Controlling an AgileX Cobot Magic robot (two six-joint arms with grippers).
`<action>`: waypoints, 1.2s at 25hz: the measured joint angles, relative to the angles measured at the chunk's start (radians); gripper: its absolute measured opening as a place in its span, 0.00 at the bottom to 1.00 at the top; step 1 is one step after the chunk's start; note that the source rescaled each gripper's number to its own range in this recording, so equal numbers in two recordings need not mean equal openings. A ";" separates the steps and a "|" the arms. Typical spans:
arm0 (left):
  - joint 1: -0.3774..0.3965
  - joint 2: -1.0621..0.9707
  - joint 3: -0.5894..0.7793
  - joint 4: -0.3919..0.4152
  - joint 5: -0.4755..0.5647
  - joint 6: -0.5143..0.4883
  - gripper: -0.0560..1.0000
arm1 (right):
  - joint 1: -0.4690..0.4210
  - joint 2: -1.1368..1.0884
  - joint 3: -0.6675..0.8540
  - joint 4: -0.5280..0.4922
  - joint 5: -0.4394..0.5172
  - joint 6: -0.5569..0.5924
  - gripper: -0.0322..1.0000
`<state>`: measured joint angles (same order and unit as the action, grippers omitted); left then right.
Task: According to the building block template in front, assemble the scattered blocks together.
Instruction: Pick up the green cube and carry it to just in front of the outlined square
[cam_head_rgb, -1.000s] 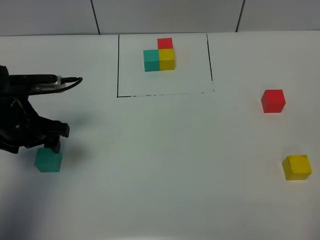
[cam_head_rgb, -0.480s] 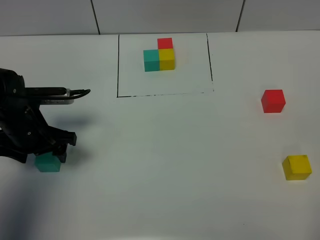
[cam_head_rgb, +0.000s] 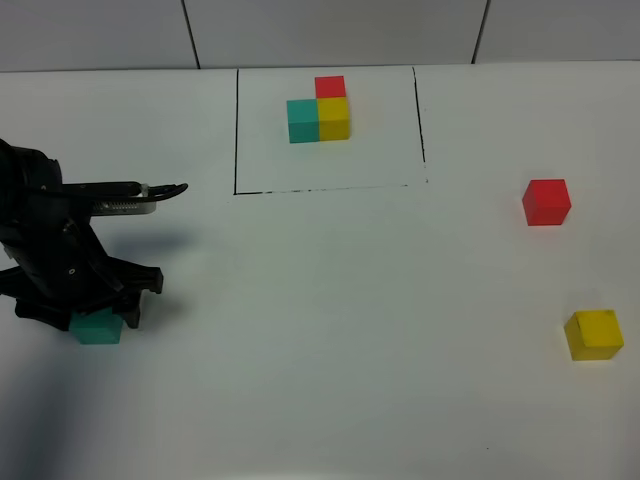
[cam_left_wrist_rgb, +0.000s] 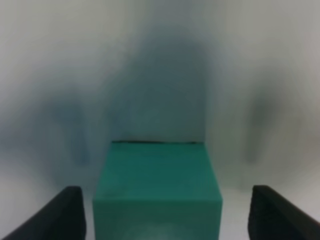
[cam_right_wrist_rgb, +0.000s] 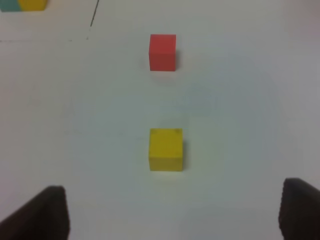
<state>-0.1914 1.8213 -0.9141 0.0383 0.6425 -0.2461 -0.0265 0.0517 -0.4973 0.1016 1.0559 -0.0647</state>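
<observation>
1. Teal cube (cam_head_rgb: 98, 329) = 1st of the scattered blocks to be picked. It sits on the white desk (cam_head_rgb: 330, 300) near the left edge, twd the front.
2. Step in hand, as I read it: grasp of the teal cube. Nothing assembled yet, all 3 loose cubes lie apart.
3. Left gripper (cam_head_rgb: 88, 308) is down over the cube. In the left wrist view its fingers (cam_left_wrist_rgb: 60, 215) are spread either side of the cube w/ a gap showing on both sides, so straddling, not pinching.
4. Cube looks roughly centred btwn the jaws, faces square to them.
5. Next move prob needs: press jaws onto the cube's sides, lift clear, carry twd mid-desk.
6. Building block template (cam_head_rgb: 320, 110) is at the far edge, centre, inside a thin black frame (cam_head_rgb: 236, 130): teal + yellow in a row, red adjoining yellow on the far side.
7. Red cube (cam_head_rgb: 546, 202) and yellow cube (cam_head_rgb: 593, 334) are near the right edge, red farther back, well apart from each other.
8. Right gripper (cam_right_wrist_rgb: 175, 210) is spread wide and empty. In the right wrist view it's short of the yellow cube, touching nothing.
</observation>
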 joint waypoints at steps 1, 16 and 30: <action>0.000 0.000 0.000 0.000 0.000 0.000 0.46 | 0.000 0.000 0.000 0.000 0.000 0.000 0.73; 0.000 -0.008 -0.038 0.001 0.015 0.124 0.06 | 0.000 0.000 0.000 0.000 0.000 0.000 0.73; -0.111 -0.013 -0.160 -0.038 0.140 0.441 0.06 | 0.000 0.000 0.000 0.000 0.000 0.000 0.73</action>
<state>-0.3019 1.8086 -1.0738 0.0000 0.7825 0.1953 -0.0265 0.0517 -0.4973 0.1016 1.0559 -0.0647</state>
